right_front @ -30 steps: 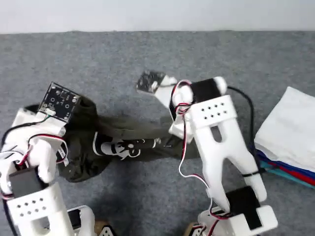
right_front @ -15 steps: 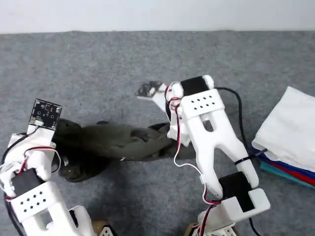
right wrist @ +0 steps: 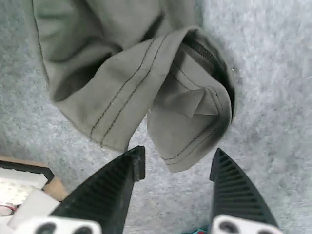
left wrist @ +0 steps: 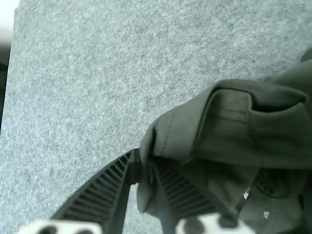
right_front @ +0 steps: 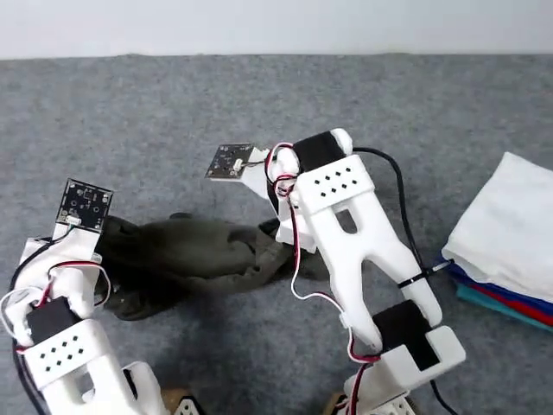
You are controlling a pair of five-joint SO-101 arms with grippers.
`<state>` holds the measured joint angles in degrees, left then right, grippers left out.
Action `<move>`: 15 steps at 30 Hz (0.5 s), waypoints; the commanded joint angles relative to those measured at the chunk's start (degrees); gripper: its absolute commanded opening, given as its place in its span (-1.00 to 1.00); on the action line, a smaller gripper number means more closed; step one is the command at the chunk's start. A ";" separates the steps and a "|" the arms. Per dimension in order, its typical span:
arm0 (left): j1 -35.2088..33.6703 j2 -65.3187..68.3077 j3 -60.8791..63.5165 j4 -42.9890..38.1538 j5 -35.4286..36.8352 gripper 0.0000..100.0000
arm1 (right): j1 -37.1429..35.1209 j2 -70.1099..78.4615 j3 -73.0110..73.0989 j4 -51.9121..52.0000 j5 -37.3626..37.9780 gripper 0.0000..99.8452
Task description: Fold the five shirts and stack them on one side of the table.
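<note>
My left gripper (left wrist: 141, 161) is clamped on a fold of the crumpled olive-green cotton shirt (left wrist: 234, 131). The shirt's long axis runs across the grey felt table (right_front: 173, 112) toward my right gripper (right wrist: 178, 155). That gripper points down, jaws wide, directly over the opposite hem. The stack of folded shirts (right_front: 510, 229) lies well apart, at the right edge.

The left pincer (left wrist: 141, 163) is clamped on the olive shirt (left wrist: 234, 126) near the worktop's (right_front: 173, 104) left edge; the right pincer (right wrist: 178, 156) is spread open, pointed downward.
</note>
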<state>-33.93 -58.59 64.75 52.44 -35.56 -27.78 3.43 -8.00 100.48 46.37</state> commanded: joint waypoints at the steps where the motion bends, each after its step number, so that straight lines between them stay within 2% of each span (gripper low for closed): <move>1: -0.26 -0.62 -0.57 -1.58 -0.62 -0.97 | 1.27 -5.85 -2.90 2.68 1.85 -0.55; 9: -0.26 -0.53 -0.48 -1.32 -0.62 -0.97 | 0.84 -17.98 13.19 2.59 1.93 -0.55; 13: -0.26 -0.44 0.66 -2.02 -0.62 -0.97 | -4.97 -22.29 21.80 2.59 1.41 -0.55; 15: -0.26 -0.44 1.63 -2.55 -0.62 -0.97 | -9.36 -22.90 24.70 2.24 -1.85 -0.55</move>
<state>-33.93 -58.59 66.24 51.74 -35.56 -32.09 -16.09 14.24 100.57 47.43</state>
